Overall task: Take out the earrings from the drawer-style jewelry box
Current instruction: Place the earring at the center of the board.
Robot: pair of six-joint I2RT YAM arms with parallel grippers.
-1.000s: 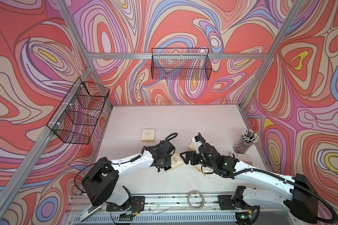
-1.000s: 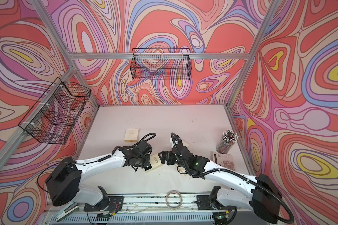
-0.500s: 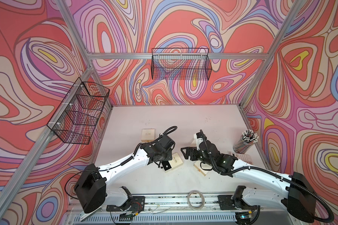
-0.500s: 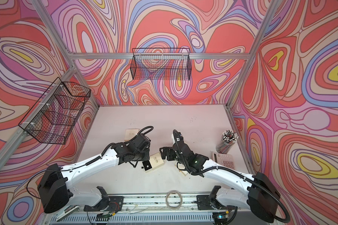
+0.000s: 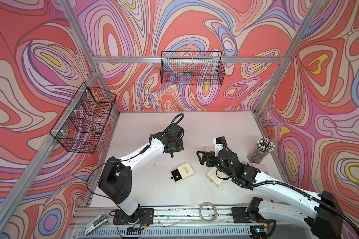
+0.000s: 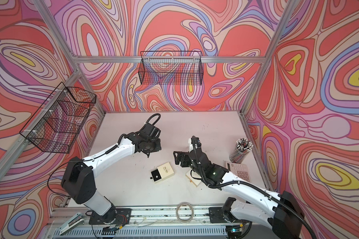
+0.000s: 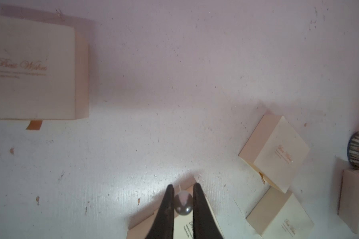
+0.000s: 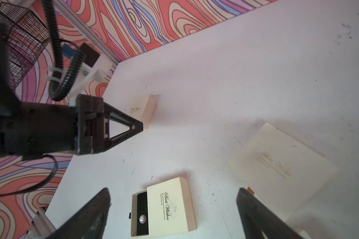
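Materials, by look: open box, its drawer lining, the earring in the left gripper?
Open box: matte cream cardboard, likely; crisp edges, printed script. Drawer lining: matte black, foam or velvet, can't tell. Earring in the left gripper: glossy pearl-like bead with a bright highlight; real or plastic unclear.

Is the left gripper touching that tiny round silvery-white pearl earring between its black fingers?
Touching. In the left wrist view the left gripper pinches the pearl earring, both black fingers pressed against its sides, no gap.

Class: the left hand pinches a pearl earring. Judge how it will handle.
The pearl earring looks round and glossy, so it could squirt from the left hand's thin fingers. Released on the flat table, it would probably roll.
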